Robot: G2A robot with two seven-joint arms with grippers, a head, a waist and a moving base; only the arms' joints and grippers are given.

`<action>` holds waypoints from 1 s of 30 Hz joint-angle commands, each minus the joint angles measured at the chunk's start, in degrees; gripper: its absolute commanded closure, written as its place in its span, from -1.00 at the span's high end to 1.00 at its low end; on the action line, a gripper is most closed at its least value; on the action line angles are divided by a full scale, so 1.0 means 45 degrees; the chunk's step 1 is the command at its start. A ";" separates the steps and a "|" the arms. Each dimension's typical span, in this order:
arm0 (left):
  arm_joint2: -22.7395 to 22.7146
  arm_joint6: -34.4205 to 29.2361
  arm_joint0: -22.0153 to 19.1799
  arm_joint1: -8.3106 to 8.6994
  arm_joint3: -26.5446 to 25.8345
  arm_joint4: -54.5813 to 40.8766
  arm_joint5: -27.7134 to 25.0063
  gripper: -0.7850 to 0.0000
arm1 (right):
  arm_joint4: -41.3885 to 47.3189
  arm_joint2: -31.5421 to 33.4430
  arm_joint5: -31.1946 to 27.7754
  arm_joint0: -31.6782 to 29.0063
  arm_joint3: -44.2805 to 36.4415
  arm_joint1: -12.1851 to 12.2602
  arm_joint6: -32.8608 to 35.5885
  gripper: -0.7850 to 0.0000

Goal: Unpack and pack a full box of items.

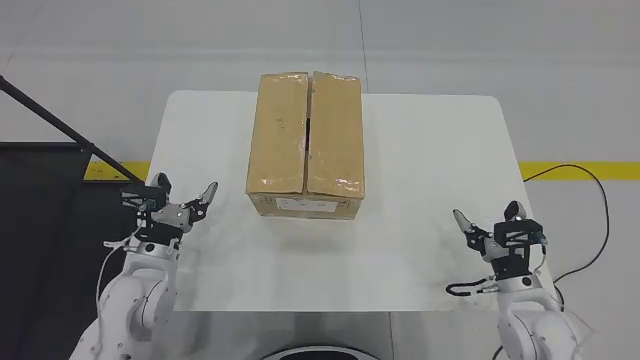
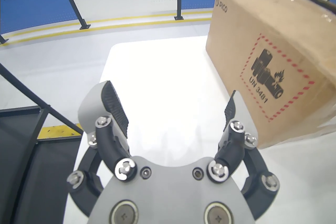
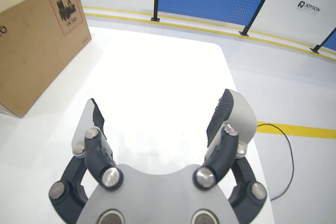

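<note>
Trouble is likeliest at the lid: the box stands shut mid-bench, its 2 top flaps closed, and if you pull 1 flap without bracing the side, you risk sliding or tipping the whole box instead of opening it. Your left hand hangs spread apart and empty over the bench's near left corner, with the box to its right and farther back, near but not touching. Your right hand, also spread and empty, hangs over the near right corner, with the box well apart to its left.
</note>
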 commanded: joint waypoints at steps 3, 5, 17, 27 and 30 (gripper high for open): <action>0.0348 0.0362 -0.0452 -0.0095 0.0160 -0.0208 0.0258 1.00 | 0.0028 0.0072 -0.0323 -0.0271 -0.0642 -0.0015 -0.0629 1.00; 0.0463 0.0491 -0.0519 -0.0126 0.0177 -0.0125 0.0336 1.00 | -0.0005 0.0110 -0.0426 -0.0393 -0.0940 -0.0022 -0.0812 1.00; 0.0477 0.0464 -0.0514 -0.0131 0.0191 -0.0118 0.0330 1.00 | -0.0105 0.0211 -0.0196 -0.0553 -0.1115 -0.0036 -0.0669 1.00; 0.1847 -0.0156 -0.2000 -0.0364 0.1266 -0.0080 0.0413 1.00 | -0.0105 0.0211 -0.0196 -0.0553 -0.1115 -0.0036 -0.0669 1.00; 0.2221 -0.0211 -0.2355 -0.0438 0.1573 -0.0026 0.0445 1.00 | -0.0105 0.0211 -0.0196 -0.0553 -0.1115 -0.0036 -0.0669 1.00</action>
